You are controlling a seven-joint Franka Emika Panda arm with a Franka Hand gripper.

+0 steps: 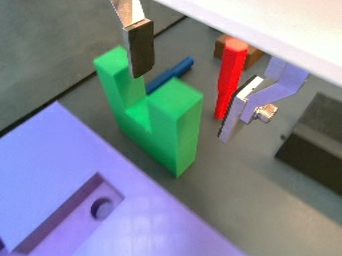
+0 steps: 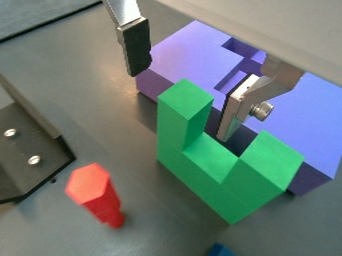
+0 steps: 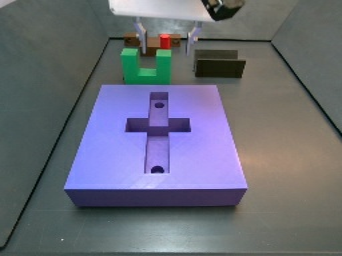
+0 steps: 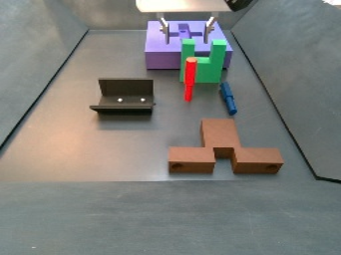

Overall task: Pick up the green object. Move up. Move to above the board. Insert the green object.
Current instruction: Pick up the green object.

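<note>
step: pick-up, approach | gripper [image 2: 190, 75]: fingers apart, straddling one prong of the green object [image 2: 221, 160], nothing clamped | green object: upright on floor just beyond far edge of the board [image 3: 158, 140] | next: likely lower a little, close on prong, then lift

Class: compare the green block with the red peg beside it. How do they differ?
The green block is U-shaped with two prongs; the red peg is one slim post. The gripper has its open fingers around one green prong; the red peg stands apart, untouched. Both stand upright on the floor.
</note>
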